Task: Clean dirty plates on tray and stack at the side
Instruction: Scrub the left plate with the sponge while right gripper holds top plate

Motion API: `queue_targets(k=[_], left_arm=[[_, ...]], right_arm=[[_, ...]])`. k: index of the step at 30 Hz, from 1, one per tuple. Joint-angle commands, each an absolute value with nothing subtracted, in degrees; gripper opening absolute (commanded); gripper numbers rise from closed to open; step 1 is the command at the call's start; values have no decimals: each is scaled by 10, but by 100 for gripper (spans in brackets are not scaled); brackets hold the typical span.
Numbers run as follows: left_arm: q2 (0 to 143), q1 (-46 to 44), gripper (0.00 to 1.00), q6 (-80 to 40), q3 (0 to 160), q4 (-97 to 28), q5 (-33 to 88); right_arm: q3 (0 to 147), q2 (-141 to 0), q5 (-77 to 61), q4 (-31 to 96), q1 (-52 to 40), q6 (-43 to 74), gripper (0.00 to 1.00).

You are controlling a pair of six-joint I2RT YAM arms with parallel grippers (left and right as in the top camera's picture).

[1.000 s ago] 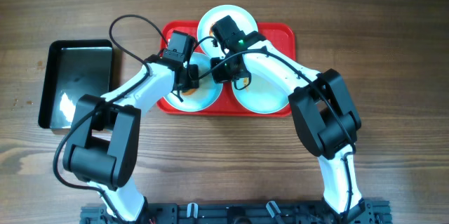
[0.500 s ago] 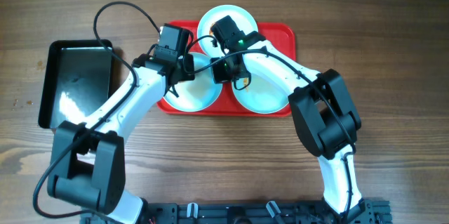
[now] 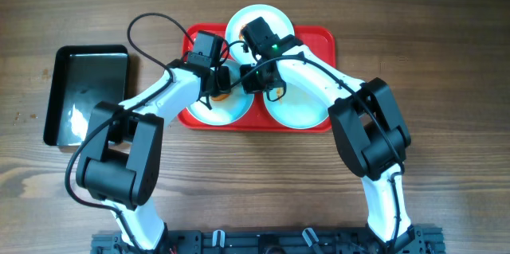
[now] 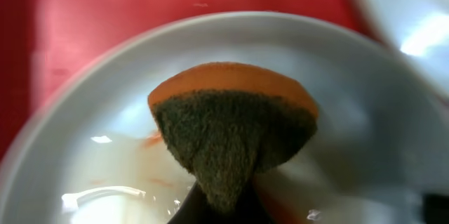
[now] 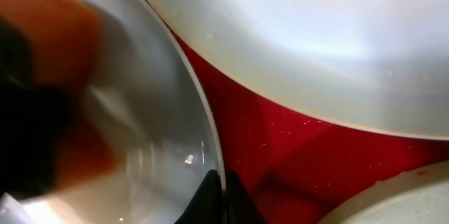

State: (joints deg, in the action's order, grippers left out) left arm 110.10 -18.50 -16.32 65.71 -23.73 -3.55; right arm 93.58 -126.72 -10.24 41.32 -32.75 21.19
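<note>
Left fingers (image 4: 261,213) hold a sponge (image 4: 231,133) (orange-backed) over an orange-smeared plate (image 4: 84,112).

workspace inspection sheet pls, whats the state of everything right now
Surface: brown wood-grain table, no spills seen.
Job's things: large red plastic tray carrying three round pale-blue-rimmed plates; near-left plate has orange smears; near-right plate and far plate sit beside it.
Clutter: glossy black rectangular tray left of the red one.
Grippers: left gripper shut on orange sponge with dark green scrub face, over near-left plate; right gripper pinches that plate's rim.
Cables: black cable loops above left arm, no snag seen.
Surroundings: dark rail at table's near edge.
</note>
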Motion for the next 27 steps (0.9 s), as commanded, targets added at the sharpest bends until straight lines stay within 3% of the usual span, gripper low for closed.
queue_targets(k=[1,5,8,13,15,23,27], left_arm=[[1136,-178,4,-137,645,-281,-246],[1111,-179,4,-137,646,-336,-334],[1052,-179,4,-137,655,-355,-309],[962,-179,4,-140,657,-364,-41],[971,-179,4,-198,651,-365,44],[1074,-179,4,-199,636,-349,46],[1113,-178,4,-197,636,-349,-82]], right_arm=[[933,-1282,-105,418,-330,210,5],[933,-1282,-105,418,-330,210,5],[933,-1282,-105,416,-330,210,5],[933,-1282,-105,416,-330,210,5],[933,-1282,-105,416,-330,210,5],[933,-1282,-105,417,-330,210,5],[933,-1282,-105,420,-330,210,5]])
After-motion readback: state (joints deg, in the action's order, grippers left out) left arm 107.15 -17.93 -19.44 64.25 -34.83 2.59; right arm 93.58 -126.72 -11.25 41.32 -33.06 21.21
